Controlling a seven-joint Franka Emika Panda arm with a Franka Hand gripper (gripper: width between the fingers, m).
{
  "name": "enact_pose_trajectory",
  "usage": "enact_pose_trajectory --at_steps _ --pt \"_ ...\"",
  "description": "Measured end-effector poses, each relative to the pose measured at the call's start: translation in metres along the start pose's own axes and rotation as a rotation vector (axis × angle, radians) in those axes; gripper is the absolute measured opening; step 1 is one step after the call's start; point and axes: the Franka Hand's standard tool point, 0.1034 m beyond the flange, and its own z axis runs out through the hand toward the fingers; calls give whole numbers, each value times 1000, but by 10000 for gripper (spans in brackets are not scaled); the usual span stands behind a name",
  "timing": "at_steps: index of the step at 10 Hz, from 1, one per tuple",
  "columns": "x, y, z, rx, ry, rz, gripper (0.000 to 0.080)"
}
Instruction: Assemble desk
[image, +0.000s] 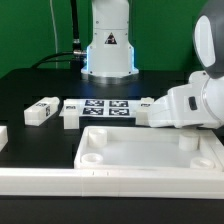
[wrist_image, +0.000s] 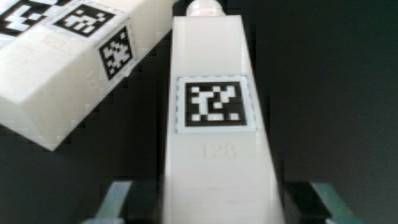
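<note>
Jaws sit closed on a white square plastic block leg (wrist_image: 217, 120) near the white rimmed tray-like desk top (image: 140, 152), seemingly centred, clamping it squarely.

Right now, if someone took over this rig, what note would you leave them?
Pincer: fingers either side of one leg, gripping it.
A second leg lies close beside it.
Two more legs lie to the exterior view's left of the marker board.
Desk top lies in the foreground, its visible sockets empty.
Done: no leg fitted.
Left: fit every leg into the desk top.
</note>
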Motion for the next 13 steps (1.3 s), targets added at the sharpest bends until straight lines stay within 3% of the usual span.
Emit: enact_pose_trajectory --at_steps 3,6,8,11,13 --pt "-39 -1 -42 19 20 5 289" --pt "-36 0 -48 20 65 4 290" --pt "-22 3 -61 25 217 4 290" --pt "-50 14 -102 27 353 23 290" --pt "-55 17 -122 23 494 32 290"
